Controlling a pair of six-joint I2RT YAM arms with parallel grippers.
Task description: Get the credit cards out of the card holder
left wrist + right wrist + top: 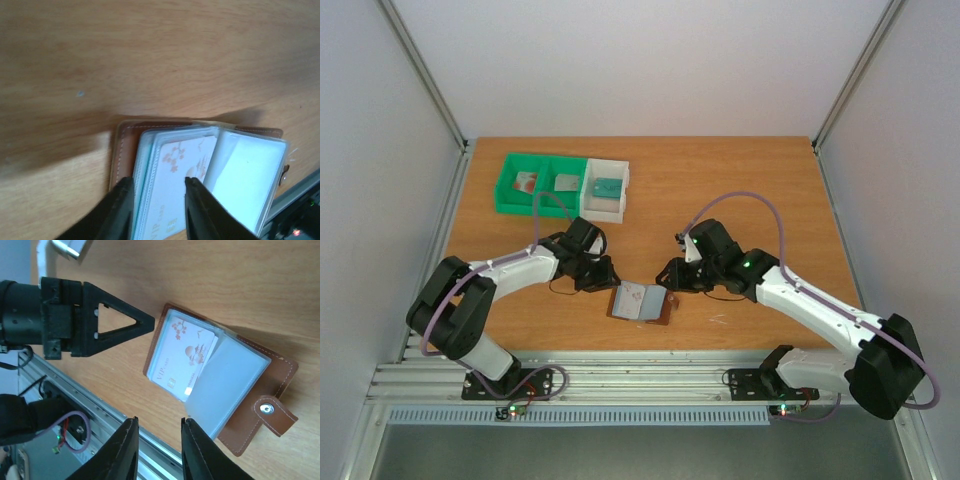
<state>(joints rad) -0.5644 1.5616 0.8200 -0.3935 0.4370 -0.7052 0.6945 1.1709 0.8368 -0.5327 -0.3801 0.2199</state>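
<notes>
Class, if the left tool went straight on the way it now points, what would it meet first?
The left tool would most likely meet the open card holder first, about where the white card sits; depth is unclear.

The flat folding leather card holder [278, 374] is brown with pale stitching, blue-grey inside; the thin rectangular plastic card [182, 357] is white with reddish blossoms.

We hold our left end effector [608, 278] low and right end effector [663, 275] higher, pointing toward each other, each with jaws narrowly parted.
</notes>
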